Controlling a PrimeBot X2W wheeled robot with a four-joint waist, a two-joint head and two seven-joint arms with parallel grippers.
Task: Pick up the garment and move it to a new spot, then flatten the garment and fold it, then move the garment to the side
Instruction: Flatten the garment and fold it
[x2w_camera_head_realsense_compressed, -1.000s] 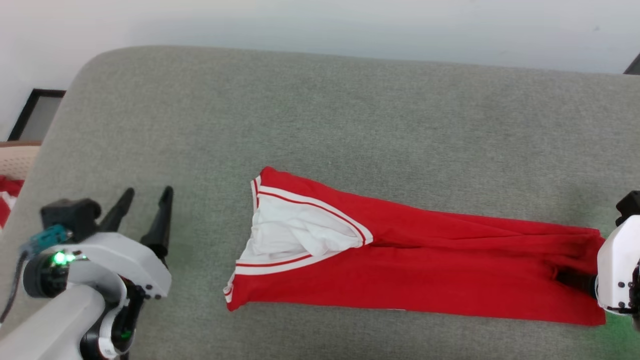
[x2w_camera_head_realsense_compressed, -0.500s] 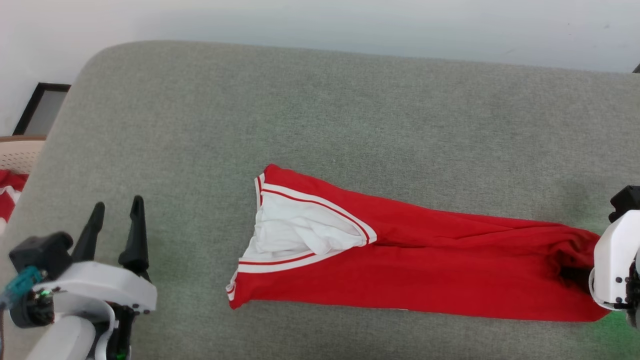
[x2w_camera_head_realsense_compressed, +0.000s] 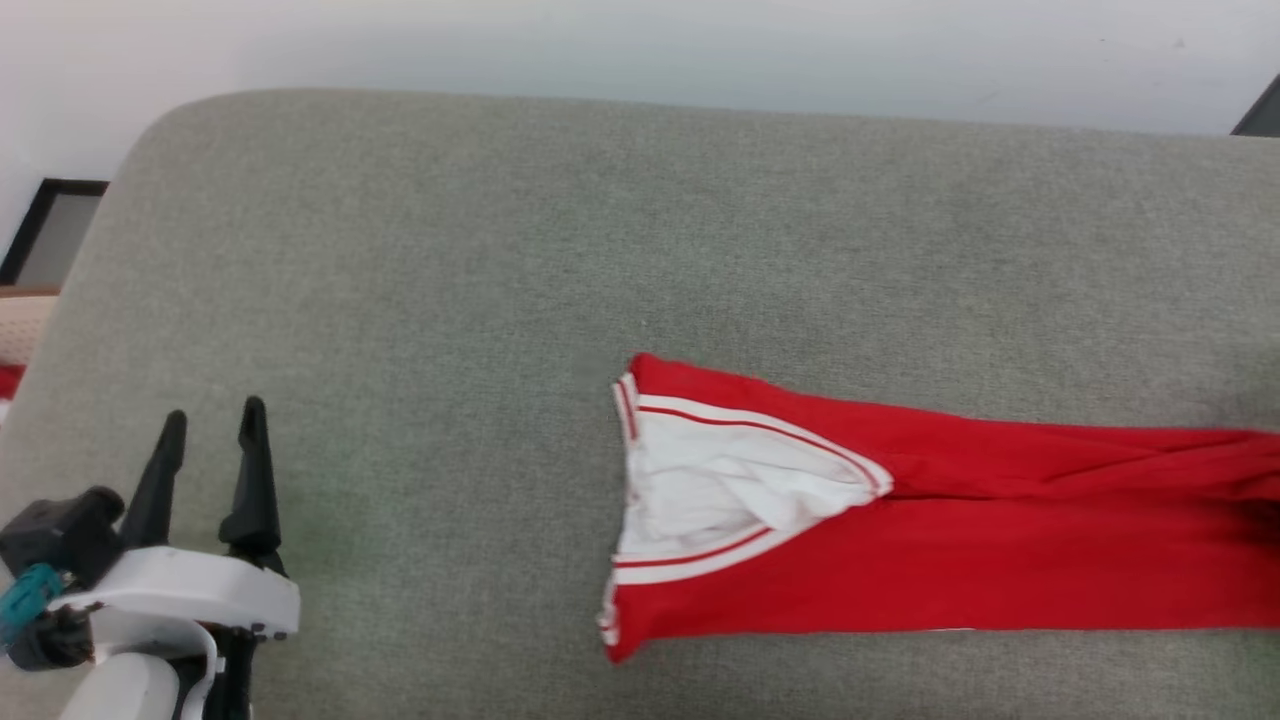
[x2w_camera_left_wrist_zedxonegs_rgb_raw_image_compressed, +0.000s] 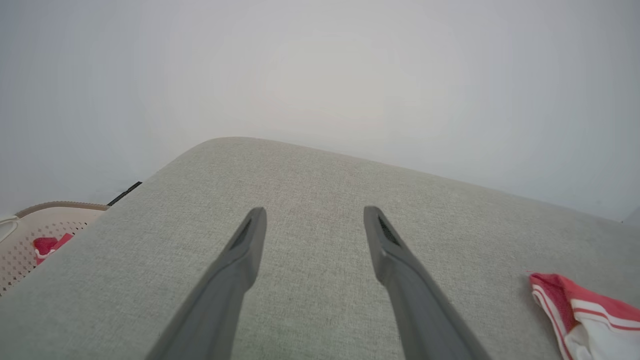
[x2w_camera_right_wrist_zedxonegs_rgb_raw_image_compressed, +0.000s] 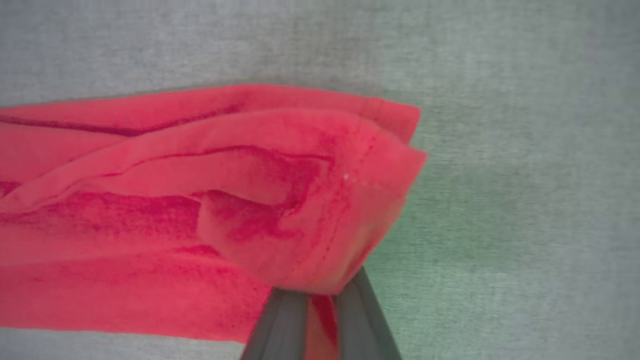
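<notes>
while the garment (x2w_camera_head_realsense_compressed: 950, 540) lies long on the grey cushion (x2w_camera_head_realsense_compressed: 450, 250), its white sleeve and striped trim sit at its left end and its red body runs off to the right. the right gripper (x2w_camera_right_wrist_zedxonegs_rgb_raw_image_compressed: 317, 305) is pinched tight on the red right end, which bunches up over its fingers. the left gripper (x2w_camera_head_realsense_compressed: 214, 412) is at the near left, well apart from the cloth, fingers spread wide and holding nothing. a pale basket (x2w_camera_left_wrist_zedxonegs_rgb_raw_image_compressed: 30, 235) stands past the cushion's left edge.

Seemingly a home: grey upholstered cushion (x2w_camera_head_realsense_compressed: 480, 250), perforated laundry basket (x2w_camera_left_wrist_zedxonegs_rgb_raw_image_compressed: 15, 260), plain white wall (x2w_camera_head_realsense_compressed: 640, 45).
</notes>
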